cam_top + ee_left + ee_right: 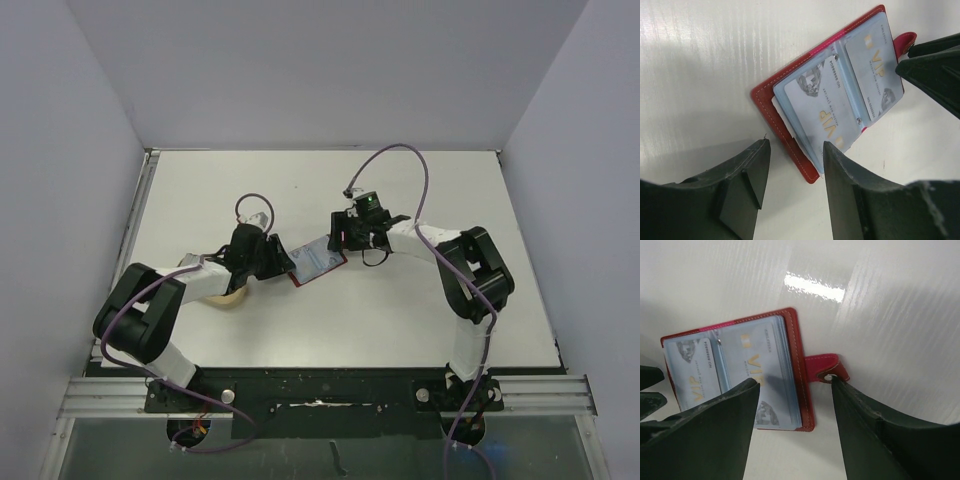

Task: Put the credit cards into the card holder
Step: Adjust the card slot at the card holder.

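Credit cards (826,107) lie inside the opened card holder (769,105), centre frame. Left gripper (794,149) and right gripper (795,385) flank it, fingers apart, empty.

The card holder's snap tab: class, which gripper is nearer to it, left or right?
Right. The right gripper is at the tab end of the open card holder, one finger beside the snap tab. The left gripper sits at the opposite edge, the holder between.

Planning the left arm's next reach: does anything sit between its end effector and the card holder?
Nothing visible. The open card holder lies on the table right before the left end effector; the right end effector is at its far side, by the snap tab.
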You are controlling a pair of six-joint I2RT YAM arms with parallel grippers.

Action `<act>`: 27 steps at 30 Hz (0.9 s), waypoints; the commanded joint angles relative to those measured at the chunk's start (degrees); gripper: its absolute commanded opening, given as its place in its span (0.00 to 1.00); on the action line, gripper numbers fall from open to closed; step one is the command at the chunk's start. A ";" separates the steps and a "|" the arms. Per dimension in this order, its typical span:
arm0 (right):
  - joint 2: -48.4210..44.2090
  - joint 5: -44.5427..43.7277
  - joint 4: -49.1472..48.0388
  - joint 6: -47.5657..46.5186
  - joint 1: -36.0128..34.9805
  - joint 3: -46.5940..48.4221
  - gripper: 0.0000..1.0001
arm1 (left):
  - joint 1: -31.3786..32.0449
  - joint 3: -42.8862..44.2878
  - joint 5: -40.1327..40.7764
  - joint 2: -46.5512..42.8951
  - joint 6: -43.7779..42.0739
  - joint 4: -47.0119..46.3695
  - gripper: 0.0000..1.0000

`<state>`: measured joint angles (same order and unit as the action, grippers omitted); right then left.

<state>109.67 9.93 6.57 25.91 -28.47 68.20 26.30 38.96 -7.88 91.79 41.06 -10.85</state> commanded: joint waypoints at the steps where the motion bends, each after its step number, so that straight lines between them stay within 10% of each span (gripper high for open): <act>1: -1.68 -2.29 -1.80 -0.33 -0.47 -2.46 0.60 | 0.33 1.95 1.25 0.23 -1.42 -0.49 0.45; 17: -10.08 -2.63 -7.44 9.29 -9.77 -16.07 0.47 | 0.50 3.29 0.13 -0.35 -3.94 4.19 0.39; 27: -15.68 -10.17 -1.32 7.31 -10.56 -13.06 0.58 | 0.80 4.90 4.15 0.62 -7.12 8.12 0.38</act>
<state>98.21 5.02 2.81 34.11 -39.09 51.96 26.59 41.10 -6.31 91.79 36.77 -5.58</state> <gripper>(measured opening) 0.550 0.396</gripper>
